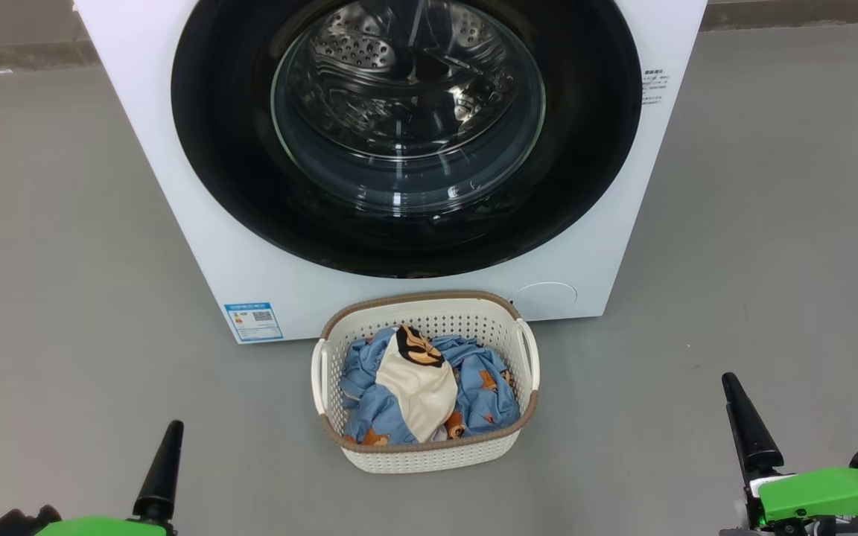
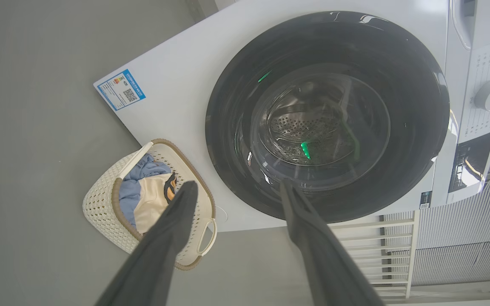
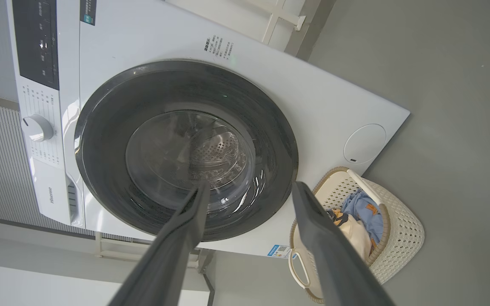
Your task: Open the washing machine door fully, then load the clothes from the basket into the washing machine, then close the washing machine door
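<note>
The washing machine (image 1: 176, 186) is seen at the far side, with its door (image 1: 585, 149) shut flat against the white front. The basket (image 1: 429, 458) is placed on the grey floor (image 1: 64, 260) just in front of the machine, below the door. The clothes (image 1: 474, 387) are lying inside it, the blue pieces underneath and the cream piece (image 1: 418, 391) on top.

The left gripper (image 2: 237, 187) is held at the near left and the right gripper (image 3: 250, 189) at the near right. Both are well apart from the basket and the door. On each of them the two fingers are spread wide and nothing is held between them.

The door is judged to be stiff and rather heavy, and some pull will probably be needed before the latch lets go. Its black rim is glossy, so a finger may slip on it. No handle can be made out in these views. It is therefore supposed that the door must be hooked at the edge of the rim, on the side away from the hinge, which cannot be told either. The glass bowl (image 1: 407, 112) should not be struck.

The clothes are judged soft, light and limp. They will hang and stretch when lifted, so a raised fold near the middle of the heap is best pinched. The basket is light and may slide when the clothes are pulled.
</note>
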Tool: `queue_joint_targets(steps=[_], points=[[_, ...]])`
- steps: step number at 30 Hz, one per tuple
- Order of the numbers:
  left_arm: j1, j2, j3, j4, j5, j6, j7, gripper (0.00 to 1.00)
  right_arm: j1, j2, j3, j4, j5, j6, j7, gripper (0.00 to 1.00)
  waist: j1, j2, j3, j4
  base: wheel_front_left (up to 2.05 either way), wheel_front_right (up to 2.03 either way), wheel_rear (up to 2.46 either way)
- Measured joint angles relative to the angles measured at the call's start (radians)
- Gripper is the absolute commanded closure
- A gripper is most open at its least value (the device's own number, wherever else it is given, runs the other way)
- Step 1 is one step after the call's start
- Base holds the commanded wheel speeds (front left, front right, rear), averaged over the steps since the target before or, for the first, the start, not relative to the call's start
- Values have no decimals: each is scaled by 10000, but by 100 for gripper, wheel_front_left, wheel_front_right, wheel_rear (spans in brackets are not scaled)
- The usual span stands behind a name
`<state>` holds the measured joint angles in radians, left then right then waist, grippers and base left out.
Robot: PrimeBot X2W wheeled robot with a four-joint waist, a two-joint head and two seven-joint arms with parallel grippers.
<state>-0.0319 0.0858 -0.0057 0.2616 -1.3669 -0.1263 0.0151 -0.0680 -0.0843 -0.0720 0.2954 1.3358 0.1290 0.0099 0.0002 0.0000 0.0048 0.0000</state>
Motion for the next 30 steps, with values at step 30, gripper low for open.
queue_joint_targets(steps=[30], points=[[-100,593,-639,-232,3887,-2,-869,0,-183,-468,577,-104,-4683,0,-836,0,0,0,-74,45,0,0,0]])
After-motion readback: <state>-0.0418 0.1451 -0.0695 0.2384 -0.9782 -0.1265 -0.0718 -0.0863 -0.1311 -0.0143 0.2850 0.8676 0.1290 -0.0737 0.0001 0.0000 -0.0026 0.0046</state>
